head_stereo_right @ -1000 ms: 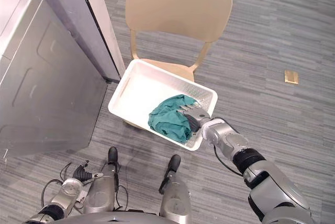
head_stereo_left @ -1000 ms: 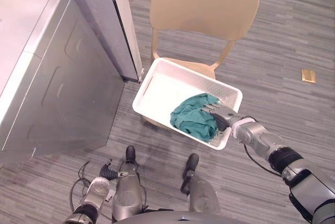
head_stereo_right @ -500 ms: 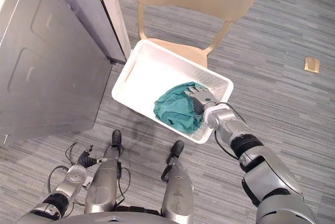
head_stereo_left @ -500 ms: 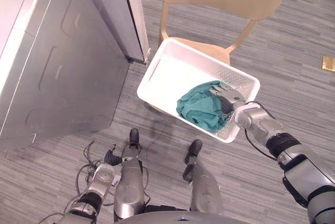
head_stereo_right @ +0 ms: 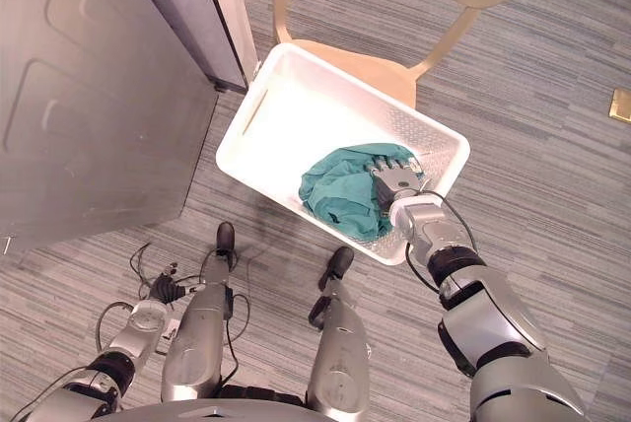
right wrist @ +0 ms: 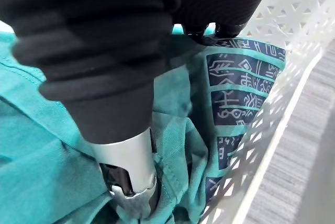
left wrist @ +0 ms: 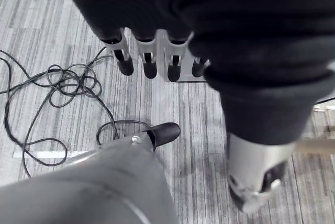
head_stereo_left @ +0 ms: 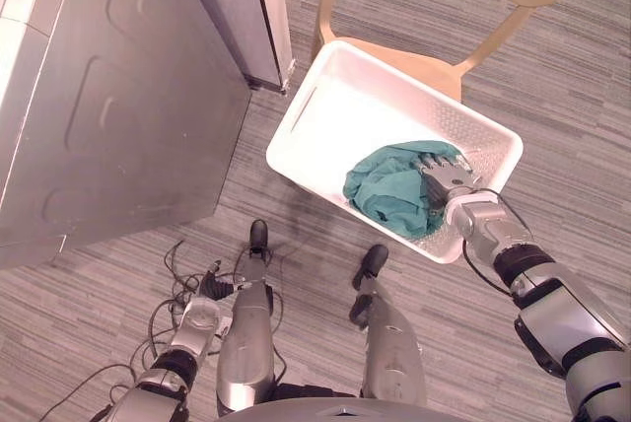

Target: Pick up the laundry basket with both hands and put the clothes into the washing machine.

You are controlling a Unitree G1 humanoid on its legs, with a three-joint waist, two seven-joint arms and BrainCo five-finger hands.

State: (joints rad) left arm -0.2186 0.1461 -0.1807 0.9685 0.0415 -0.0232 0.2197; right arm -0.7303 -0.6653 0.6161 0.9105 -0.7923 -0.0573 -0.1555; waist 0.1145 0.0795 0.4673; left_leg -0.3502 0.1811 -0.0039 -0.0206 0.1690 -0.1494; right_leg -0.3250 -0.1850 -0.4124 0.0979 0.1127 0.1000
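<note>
A: Basket, where?

B: The white laundry basket (head_stereo_left: 335, 116) sits on the tan chair (head_stereo_left: 426, 64), just beside the grey washing machine (head_stereo_left: 118, 97).

A: Clothes?

B: One teal garment (head_stereo_left: 386, 187), bunched in the basket at the end nearest the right arm, against the mesh wall.

A: Right hand?

B: The right hand (head_stereo_left: 446, 177) is inside the basket, resting on the garment. It doesn't grip the cloth yet.

A: Left?

B: The left hand (head_stereo_left: 212, 289) hangs low over the striped grey floor (left wrist: 63, 35), well apart from the basket. Its fingers (left wrist: 149, 62) are relaxed and hold nothing.
</note>
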